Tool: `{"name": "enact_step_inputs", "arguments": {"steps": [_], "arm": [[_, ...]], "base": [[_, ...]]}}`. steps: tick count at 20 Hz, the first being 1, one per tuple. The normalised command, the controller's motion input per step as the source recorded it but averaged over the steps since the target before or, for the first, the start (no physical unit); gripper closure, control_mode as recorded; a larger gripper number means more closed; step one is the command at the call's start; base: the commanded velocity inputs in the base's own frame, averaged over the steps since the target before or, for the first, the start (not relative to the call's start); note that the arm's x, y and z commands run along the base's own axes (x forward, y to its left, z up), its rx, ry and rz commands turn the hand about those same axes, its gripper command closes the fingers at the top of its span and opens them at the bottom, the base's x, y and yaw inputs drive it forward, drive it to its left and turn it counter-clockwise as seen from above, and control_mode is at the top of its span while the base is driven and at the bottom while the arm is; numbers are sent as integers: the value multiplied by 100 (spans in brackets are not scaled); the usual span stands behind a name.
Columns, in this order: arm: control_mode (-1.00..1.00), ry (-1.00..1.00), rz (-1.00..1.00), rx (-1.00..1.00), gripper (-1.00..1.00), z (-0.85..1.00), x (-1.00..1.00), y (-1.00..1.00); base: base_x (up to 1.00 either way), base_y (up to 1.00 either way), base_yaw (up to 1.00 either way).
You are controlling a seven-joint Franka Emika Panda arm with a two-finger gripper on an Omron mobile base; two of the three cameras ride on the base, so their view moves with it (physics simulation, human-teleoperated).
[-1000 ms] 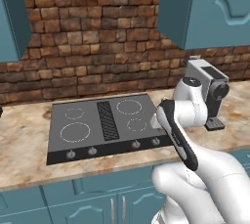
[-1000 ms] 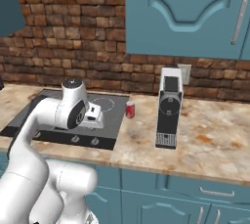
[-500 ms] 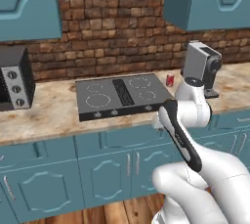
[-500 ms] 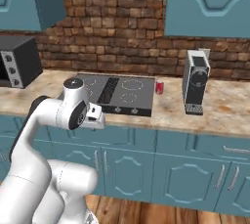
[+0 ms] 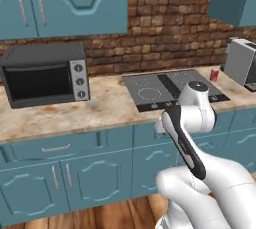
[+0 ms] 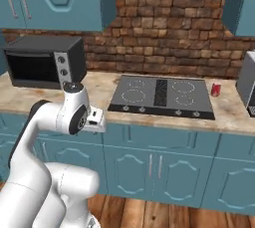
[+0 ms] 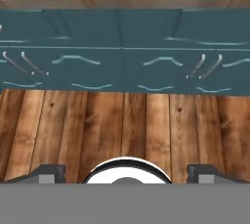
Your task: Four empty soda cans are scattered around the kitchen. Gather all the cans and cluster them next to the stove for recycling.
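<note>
Up front in the left base view, the white jointed arm rises from the lower right, folds at a rounded elbow level with the counter edge, and a dark-striped link slants down from it; behind it the flat black glass stove with white ring burners lies in the mottled beige stone counter; 1 small red soda can stands upright on the counter just beside the stove's right edge, between it and a boxy grey appliance; a black toaster oven sits well to the left under teal wall cabinets.

From the right base view, the arm climbs from the lower left and bends at a round joint in front of the teal base cabinets, its white hand block pointing right, below the counter lip; the stove shows 4 rings, a central vent grille and front knobs; the red can stands just off its right rear corner, apart from the arm.

Looking along the hand, the gripper points down at brown wooden floor planks in front of the cabinet doors; its 2 dark fingertips stand far apart at the bottom corners, wide open, with nothing between them.
</note>
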Motion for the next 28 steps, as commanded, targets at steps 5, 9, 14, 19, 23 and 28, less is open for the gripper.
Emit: {"name": "enact_step_inputs", "arguments": {"steps": [5,9,14,19,23,28], "arm": [[100,0,0,0,-100,0,0,0],[100,0,0,0,-100,0,0,0],[100,0,0,0,-100,0,0,0],[100,0,0,0,-100,0,0,0],[100,0,0,0,-100,0,0,0],[100,0,0,0,-100,0,0,0]], "base": [[9,100,0],[25,92,0],[40,67,0],[61,42,0],[57,35,0],[32,57,0]]}}
